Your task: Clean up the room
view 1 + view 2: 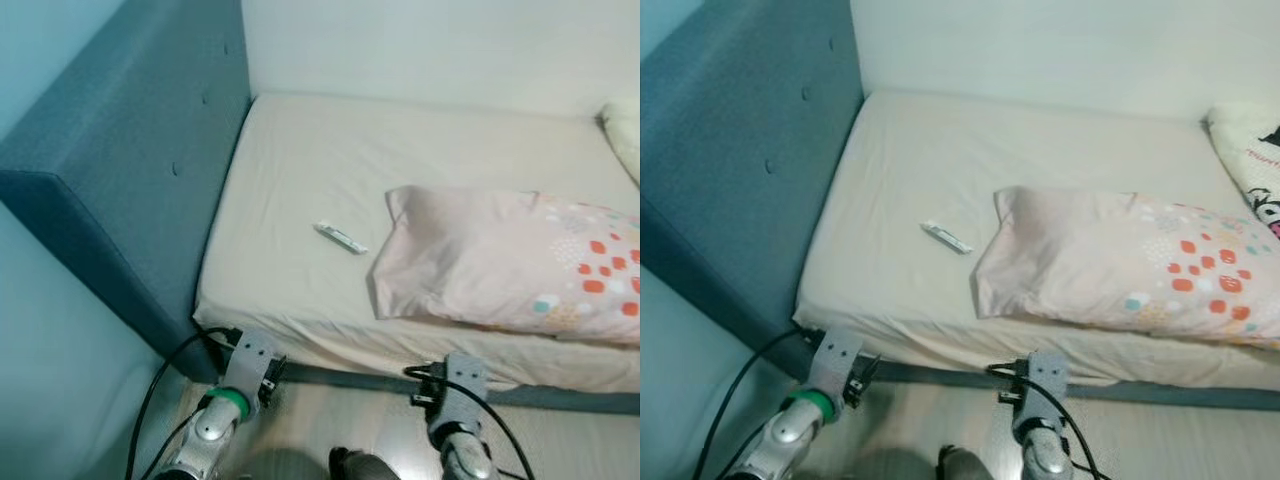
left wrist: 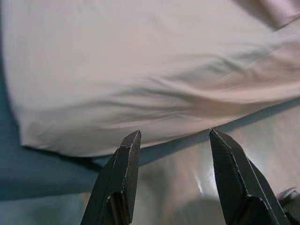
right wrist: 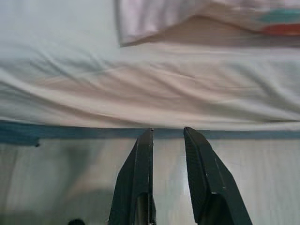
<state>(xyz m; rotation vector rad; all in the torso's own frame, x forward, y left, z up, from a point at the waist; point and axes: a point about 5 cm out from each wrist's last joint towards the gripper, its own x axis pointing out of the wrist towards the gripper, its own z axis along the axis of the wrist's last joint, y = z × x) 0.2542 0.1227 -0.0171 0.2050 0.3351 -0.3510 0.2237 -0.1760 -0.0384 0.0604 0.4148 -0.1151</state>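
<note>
a small flat white packet (image 1: 341, 237) lies on the cream bedsheet (image 1: 290, 180) beside the pink patterned pillow (image 1: 500, 262); likely light and flimsy, best pinched across its middle; left gripper (image 2: 174, 154) gapes, right gripper (image 3: 168, 140) narrowly parted, both empty

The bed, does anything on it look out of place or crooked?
Yes. A small white wrapper-like item lies loose on the bare sheet beside the pillow, and the pillow sits askew near the mattress front edge, away from the headboard.
</note>
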